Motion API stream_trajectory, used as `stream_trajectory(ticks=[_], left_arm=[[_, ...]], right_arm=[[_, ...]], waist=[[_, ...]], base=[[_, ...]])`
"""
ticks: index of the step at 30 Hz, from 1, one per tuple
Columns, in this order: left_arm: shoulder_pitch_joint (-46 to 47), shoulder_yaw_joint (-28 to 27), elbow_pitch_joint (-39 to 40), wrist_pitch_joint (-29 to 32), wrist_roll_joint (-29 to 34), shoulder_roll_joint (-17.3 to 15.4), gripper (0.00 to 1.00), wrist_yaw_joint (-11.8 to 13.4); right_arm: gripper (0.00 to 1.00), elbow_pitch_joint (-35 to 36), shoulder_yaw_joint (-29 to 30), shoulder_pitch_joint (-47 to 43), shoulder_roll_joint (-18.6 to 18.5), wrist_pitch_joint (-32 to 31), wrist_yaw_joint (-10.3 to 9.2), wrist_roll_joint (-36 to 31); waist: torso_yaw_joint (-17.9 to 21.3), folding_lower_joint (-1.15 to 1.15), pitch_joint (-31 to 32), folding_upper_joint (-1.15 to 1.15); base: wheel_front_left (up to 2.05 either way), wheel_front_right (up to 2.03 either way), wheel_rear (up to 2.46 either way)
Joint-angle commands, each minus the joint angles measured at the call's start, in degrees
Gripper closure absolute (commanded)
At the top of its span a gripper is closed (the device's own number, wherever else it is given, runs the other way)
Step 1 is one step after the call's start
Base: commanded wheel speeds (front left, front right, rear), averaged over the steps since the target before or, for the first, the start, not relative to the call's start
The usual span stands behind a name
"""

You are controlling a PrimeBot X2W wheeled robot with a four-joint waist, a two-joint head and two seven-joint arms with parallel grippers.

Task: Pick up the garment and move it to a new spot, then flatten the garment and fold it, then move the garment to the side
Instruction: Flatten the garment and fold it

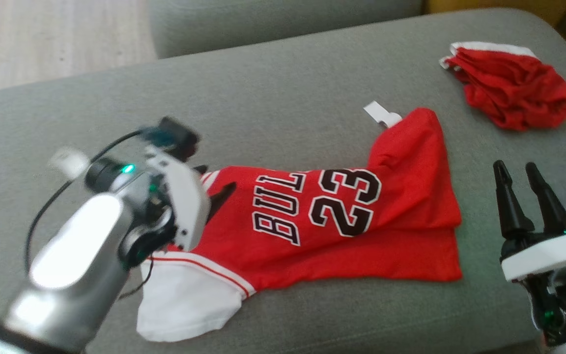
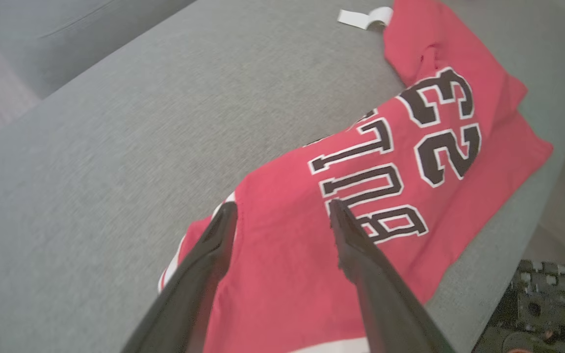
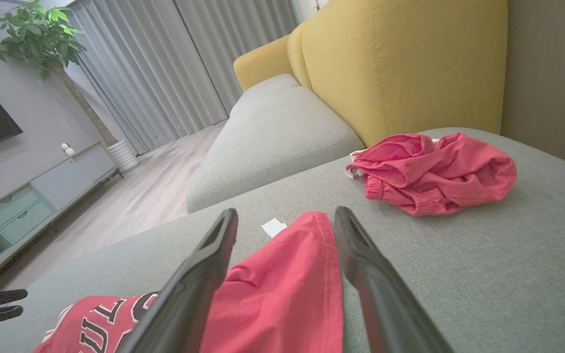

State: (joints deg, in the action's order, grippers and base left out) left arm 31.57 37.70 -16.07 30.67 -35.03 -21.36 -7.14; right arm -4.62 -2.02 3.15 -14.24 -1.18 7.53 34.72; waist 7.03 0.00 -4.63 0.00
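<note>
The garment (image 1: 342,246) is a red jersey with black "BULLS 23" lettering and a white sleeve. It lies partly folded on the grey sofa cushion (image 1: 273,93), with a white tag (image 1: 379,113) at its far end. My left gripper (image 1: 212,184) hovers open over the jersey's collar end, near the white sleeve. In the left wrist view that gripper (image 2: 282,208) has its fingers spread above the red cloth (image 2: 272,294), holding nothing. My right gripper (image 1: 515,167) is open at the lower right, off the jersey's hem. In the right wrist view it (image 3: 286,215) points along the cloth (image 3: 282,294).
A crumpled red and white garment (image 1: 514,91) lies at the cushion's far right corner. A yellow sofa back (image 3: 400,63) rises behind it, next to a second grey seat (image 3: 272,132). Wooden floor (image 1: 42,39) lies beyond the cushion's far left edge.
</note>
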Motion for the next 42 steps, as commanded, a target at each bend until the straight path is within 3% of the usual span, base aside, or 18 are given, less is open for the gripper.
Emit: stream_trajectory(ticks=[1,9,15,16,17,18,25,39,40,42], left_arm=[[6.4,0.0,0.6,0.1,-0.3,-1.8,0.0,-0.3],[18.6,13.7,-14.2,4.0,-6.3,-3.6,0.0,-0.3],[22.6,21.3,-20.2,5.6,-11.7,-4.4,0.0,-0.3],[22.8,22.5,-20.9,6.3,-13.0,-4.4,0.08,-0.3],[23.0,23.6,-21.3,6.8,-14.1,-4.5,0.67,-0.3],[23.4,24.2,-21.8,6.7,-15.2,-4.6,1.0,-0.3],[27.6,24.3,-27.4,1.4,-17.1,-4.5,1.0,-0.2],[31.6,17.9,-42.9,-8.2,-19.0,-4.2,1.0,8.3],[31.5,17.6,-43.6,-9.0,-19.3,-4.0,0.9,8.3],[30.9,16.9,-44.6,-10.5,-20.0,-3.3,0.0,7.9]], right_arm=[[0.0,2.3,-1.4,2.9,-1.9,0.5,-0.04,0.4],[0.0,0.9,-4.0,5.7,-2.6,1.0,-0.04,2.0],[0.0,-1.1,-5.2,6.9,-3.6,1.9,-0.04,2.9],[0.0,-1.4,-5.3,7.0,-3.7,2.1,-0.04,3.1],[0.0,-1.6,-5.4,7.1,-3.8,2.3,-0.04,3.2],[0.0,-1.7,-5.5,7.1,-4.0,2.4,-0.04,3.4],[0.0,-2.4,-5.3,7.3,-4.6,3.3,-0.04,3.7],[0.0,-1.8,-5.9,8.7,-5.5,4.1,-0.04,4.0],[0.0,-1.8,-5.9,8.8,-5.6,4.2,-0.04,4.0],[0.0,-2.1,-5.9,8.7,-5.6,4.6,-0.04,4.0]], waist=[[1.2,0.0,-1.2,0.0],[6.2,0.0,-5.6,0.0],[8.4,0.0,-6.9,0.0],[8.5,0.0,-6.9,0.0],[8.6,0.0,-7.0,0.0],[8.6,0.0,-7.0,0.0],[7.7,0.0,-6.9,0.0],[7.5,0.0,-8.8,0.0],[7.5,0.0,-8.7,0.0],[7.1,0.0,-8.2,0.0]], base=[[0.0,0.0,0.0],[0.0,0.0,0.0],[0.0,0.0,0.0],[0.0,0.0,0.0],[0.0,0.0,0.0],[0.0,0.0,0.0],[0.0,0.0,0.0],[0.0,0.0,0.0],[0.0,0.0,0.0],[0.0,0.0,0.0]])
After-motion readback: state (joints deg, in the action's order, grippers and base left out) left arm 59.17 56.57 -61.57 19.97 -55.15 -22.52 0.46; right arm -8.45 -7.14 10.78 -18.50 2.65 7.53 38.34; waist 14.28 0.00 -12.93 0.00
